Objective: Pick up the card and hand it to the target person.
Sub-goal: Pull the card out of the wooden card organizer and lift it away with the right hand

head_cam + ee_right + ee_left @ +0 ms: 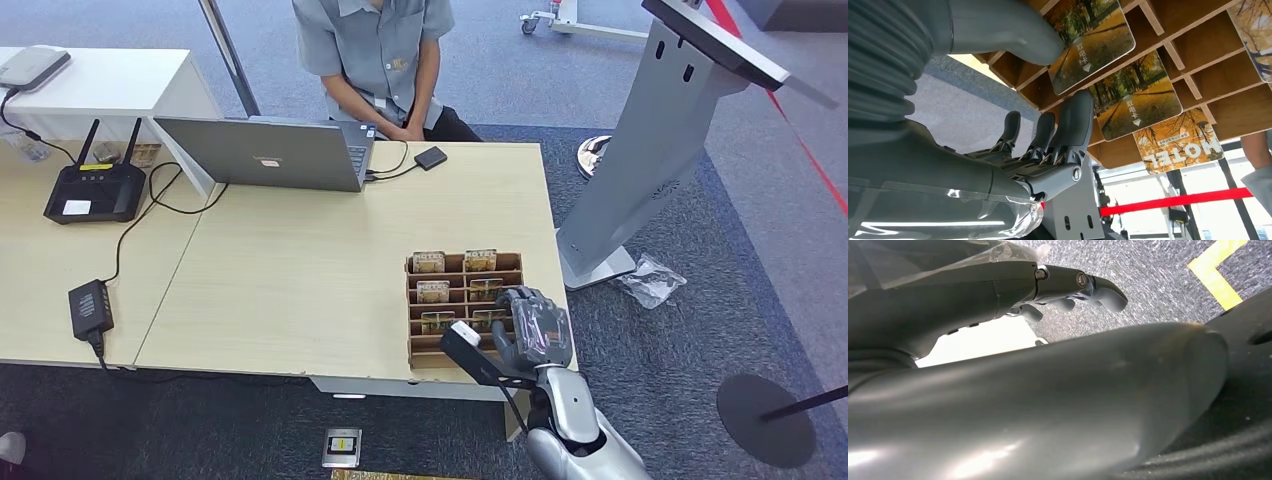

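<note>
Right robot hand (530, 330) is hovering at the lower centre-right of the head view, over the wooden card rack (415, 300). Its fingers (1073, 125) are partly closed and grasping nothing. One autumn-printed card (1135, 102) is lying in a compartment just beside the fingertips. Left robot hand (1083, 287) is hanging above the carpet; it is open and empty. Beyond the worktop (300, 270), a person (375, 60) is sitting.
</note>
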Robot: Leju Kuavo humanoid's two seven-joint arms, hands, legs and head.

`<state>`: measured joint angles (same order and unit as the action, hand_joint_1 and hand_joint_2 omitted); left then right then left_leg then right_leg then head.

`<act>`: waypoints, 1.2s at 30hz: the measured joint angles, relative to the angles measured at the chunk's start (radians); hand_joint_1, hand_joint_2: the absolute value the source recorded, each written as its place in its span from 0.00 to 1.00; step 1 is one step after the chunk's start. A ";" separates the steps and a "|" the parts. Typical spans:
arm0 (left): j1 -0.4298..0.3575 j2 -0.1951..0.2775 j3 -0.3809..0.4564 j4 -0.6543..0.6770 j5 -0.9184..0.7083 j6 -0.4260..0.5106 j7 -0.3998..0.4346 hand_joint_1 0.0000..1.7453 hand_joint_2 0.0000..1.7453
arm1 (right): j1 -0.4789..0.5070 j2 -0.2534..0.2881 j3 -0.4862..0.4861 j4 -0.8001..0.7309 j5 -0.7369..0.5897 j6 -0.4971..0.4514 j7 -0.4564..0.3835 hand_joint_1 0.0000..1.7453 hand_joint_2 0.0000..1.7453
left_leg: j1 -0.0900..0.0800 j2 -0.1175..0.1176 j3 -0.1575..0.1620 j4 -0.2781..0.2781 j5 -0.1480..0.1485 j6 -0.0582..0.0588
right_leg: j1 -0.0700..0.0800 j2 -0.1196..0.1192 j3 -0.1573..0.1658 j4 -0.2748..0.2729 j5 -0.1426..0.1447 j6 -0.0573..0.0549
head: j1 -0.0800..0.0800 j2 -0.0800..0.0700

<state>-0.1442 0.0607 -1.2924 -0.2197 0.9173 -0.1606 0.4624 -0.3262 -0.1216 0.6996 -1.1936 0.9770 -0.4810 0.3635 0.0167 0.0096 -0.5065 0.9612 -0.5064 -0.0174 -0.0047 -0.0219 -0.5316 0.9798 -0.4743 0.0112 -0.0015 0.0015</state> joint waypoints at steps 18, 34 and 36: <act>0.000 0.001 0.000 0.000 0.002 0.000 0.003 0.00 0.00 | -0.006 0.005 -0.001 0.012 0.001 0.010 -0.002 0.71 1.00 | 0.000 0.000 0.001 0.000 0.000 0.000 | 0.000 0.000 0.001 0.000 0.000 0.000 | 0.000 0.000; 0.000 0.001 0.000 0.000 0.003 -0.005 -0.002 0.00 0.00 | -0.005 0.008 0.000 0.024 0.002 0.003 -0.016 0.92 1.00 | 0.000 0.000 0.003 0.000 0.000 0.000 | 0.000 0.000 0.003 0.000 0.000 0.000 | 0.000 0.000; 0.000 0.001 0.000 0.000 0.003 -0.005 -0.002 0.00 0.00 | -0.005 0.008 0.000 0.025 0.004 -0.008 -0.022 0.98 1.00 | 0.000 0.000 0.003 0.000 0.000 0.000 | 0.000 0.000 0.003 0.000 0.000 0.000 | 0.000 0.000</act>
<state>-0.1445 0.0618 -1.2924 -0.2197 0.9206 -0.1660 0.4608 -0.3312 -0.1134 0.6992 -1.1683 0.9807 -0.4888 0.3417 0.0167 0.0098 -0.5035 0.9612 -0.5063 -0.0174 -0.0047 -0.0219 -0.5289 0.9798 -0.4741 0.0113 -0.0015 0.0015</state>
